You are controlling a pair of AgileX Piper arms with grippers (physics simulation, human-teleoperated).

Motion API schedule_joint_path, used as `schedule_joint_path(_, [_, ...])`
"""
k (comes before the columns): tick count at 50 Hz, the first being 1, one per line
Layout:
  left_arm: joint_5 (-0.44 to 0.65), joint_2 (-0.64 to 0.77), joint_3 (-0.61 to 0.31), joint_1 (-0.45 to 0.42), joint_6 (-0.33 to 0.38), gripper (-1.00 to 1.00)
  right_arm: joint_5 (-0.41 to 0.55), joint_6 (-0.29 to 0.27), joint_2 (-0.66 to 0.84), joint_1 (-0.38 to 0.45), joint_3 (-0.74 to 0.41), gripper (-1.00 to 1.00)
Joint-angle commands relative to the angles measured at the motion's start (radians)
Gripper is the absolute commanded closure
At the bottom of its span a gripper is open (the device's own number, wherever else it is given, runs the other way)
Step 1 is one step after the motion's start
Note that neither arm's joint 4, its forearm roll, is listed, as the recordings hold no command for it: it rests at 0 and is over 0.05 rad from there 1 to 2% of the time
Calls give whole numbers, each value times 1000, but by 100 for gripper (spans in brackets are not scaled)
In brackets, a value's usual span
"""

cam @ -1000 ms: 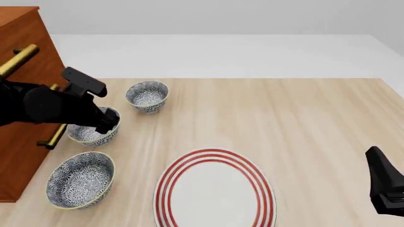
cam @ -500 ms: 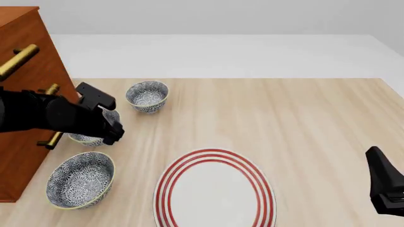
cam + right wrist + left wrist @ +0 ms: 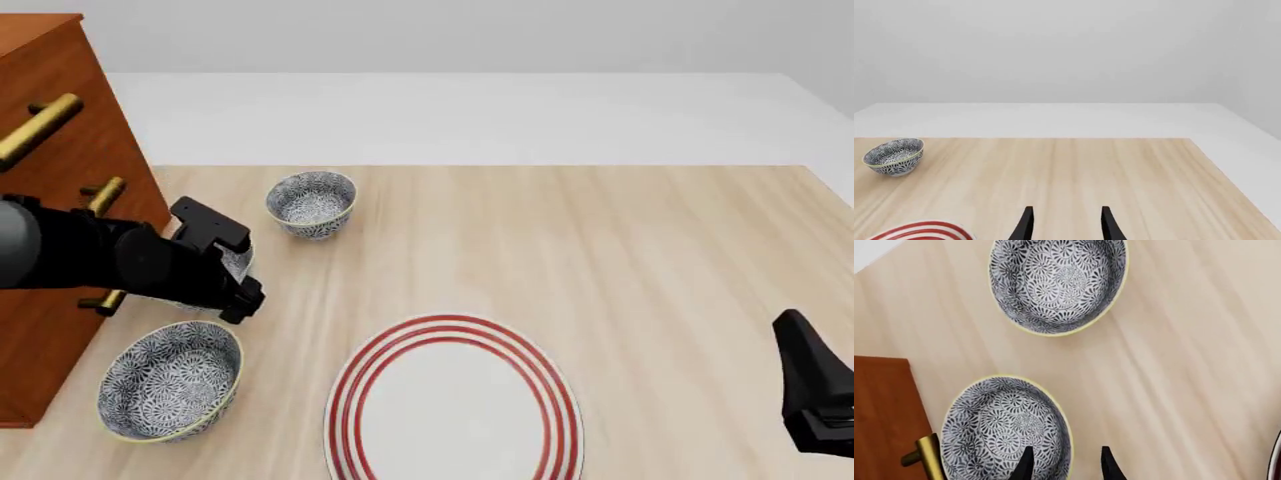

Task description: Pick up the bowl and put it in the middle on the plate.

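Note:
The bowl (image 3: 997, 430), blue-grey floral with a pale yellow rim, stands on the table beside the cabinet. In the front view the bowl (image 3: 235, 262) is mostly hidden under my left arm. My left gripper (image 3: 1066, 465) is open and points down over the bowl's rim: one finger over the inside, the other over the table outside. In the front view the left gripper (image 3: 242, 293) is at the bowl's near right side. The plate (image 3: 454, 405), white with red rings, lies at the front middle. My right gripper (image 3: 1066, 225) is open and empty at the front right (image 3: 798, 340).
Two look-alike bowls stand nearby: one farther back (image 3: 311, 203) (image 3: 1057, 285) (image 3: 894, 156), one at the front left (image 3: 171, 380). A brown cabinet (image 3: 54, 110) with brass handles (image 3: 924, 460) borders the table's left side. The plate's edge (image 3: 1276, 460) shows in the left wrist view.
My left gripper has moved toward the near side and slightly right, from over the bowl's middle to its near right rim. The right arm has not moved.

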Motion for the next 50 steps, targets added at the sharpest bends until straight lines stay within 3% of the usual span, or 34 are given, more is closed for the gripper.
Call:
schedule_joint_path(1, [-16,30,5,13,10,-100,3,2,0,0,-1,-100])
schedule_joint_path(26, [-28,46,14,35,45,-100,7,0,-3,0,-4,-100])
schedule_joint_path(27, [-31,35,21,34,53,100,6,1,-2,0,-3,-100])
schedule_joint_path(50, [95,-131,-6,-73,28,100,2,0,-2,0,-1,-100])
